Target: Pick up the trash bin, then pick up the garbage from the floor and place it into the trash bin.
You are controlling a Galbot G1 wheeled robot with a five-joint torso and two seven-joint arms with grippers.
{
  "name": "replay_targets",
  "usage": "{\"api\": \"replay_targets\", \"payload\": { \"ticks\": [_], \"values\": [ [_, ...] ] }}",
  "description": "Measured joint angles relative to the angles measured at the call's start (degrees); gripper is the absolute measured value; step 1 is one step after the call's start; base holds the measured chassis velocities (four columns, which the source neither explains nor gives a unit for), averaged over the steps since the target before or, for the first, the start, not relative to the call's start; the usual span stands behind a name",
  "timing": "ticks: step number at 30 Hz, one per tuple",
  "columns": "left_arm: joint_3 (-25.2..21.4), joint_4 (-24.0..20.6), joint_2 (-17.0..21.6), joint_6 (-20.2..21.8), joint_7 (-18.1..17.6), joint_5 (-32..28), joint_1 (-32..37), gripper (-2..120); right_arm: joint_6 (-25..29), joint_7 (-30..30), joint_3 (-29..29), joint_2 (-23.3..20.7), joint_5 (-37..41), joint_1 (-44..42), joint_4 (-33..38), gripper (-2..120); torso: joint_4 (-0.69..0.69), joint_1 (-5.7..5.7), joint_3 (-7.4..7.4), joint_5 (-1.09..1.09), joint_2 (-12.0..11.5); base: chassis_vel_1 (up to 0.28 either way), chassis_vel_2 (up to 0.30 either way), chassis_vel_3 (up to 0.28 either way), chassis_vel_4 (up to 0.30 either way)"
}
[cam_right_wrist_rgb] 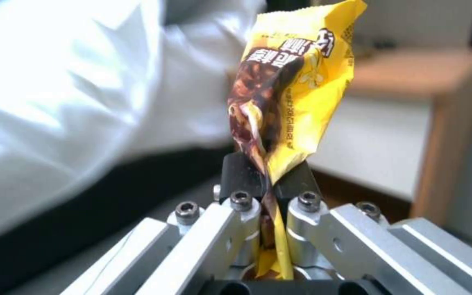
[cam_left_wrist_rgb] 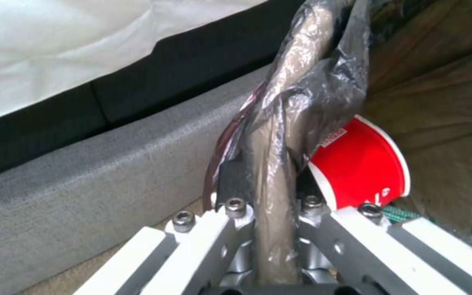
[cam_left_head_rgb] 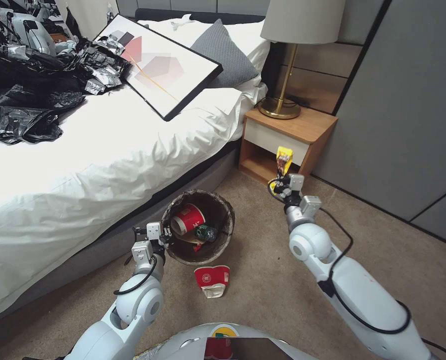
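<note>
The trash bin point(cam_left_head_rgb: 222, 240), round with a dark brown liner, stands on the carpet beside the bed. My left gripper point(cam_left_head_rgb: 164, 239) is shut on its rim point(cam_left_wrist_rgb: 280, 123), pinching rim and liner between the fingers. Inside the bin lie a red-and-white paper cup point(cam_left_head_rgb: 187, 219), also seen as the red cup point(cam_left_wrist_rgb: 361, 164), and a small green-labelled bottle point(cam_left_head_rgb: 206, 232). Another red-and-white cup point(cam_left_head_rgb: 212, 280) lies crushed on the floor just in front of the bin. My right gripper point(cam_left_head_rgb: 281, 181) is raised to the right of the bin, shut on a yellow-gold snack wrapper point(cam_left_head_rgb: 283, 161), which stands upright between the fingers point(cam_right_wrist_rgb: 296, 102).
A bed point(cam_left_head_rgb: 108, 150) with a white sheet runs along the left, carrying black plastic bags point(cam_left_head_rgb: 28, 100), a framed picture point(cam_left_head_rgb: 158, 65) and a grey pillow point(cam_left_head_rgb: 223, 52). A wooden nightstand point(cam_left_head_rgb: 288, 140) with a lamp point(cam_left_head_rgb: 288, 60) stands behind my right gripper. A grey wall point(cam_left_head_rgb: 408, 110) lies to the right.
</note>
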Motion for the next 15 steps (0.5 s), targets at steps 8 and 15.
{"api": "replay_targets", "payload": {
  "ticks": [8, 15],
  "values": [
    [0.21, -0.15, -0.04, 0.50, -0.07, 0.27, 0.13, 0, 1.34, -3.02, 0.64, -2.24, 0.03, -0.72, 7.37, 0, 0.00, 0.00, 0.00, -0.01, 0.00, 0.000, 0.000, 0.000, 0.000],
    [0.29, -0.15, -0.07, 0.62, -0.08, 0.37, 0.14, 0, 1.68, -4.03, 0.48, -2.88, 0.33, -0.76, 9.10, 0, 0.00, 0.00, 0.00, -0.01, 0.00, 0.000, 0.000, 0.000, 0.000]
  ]
}}
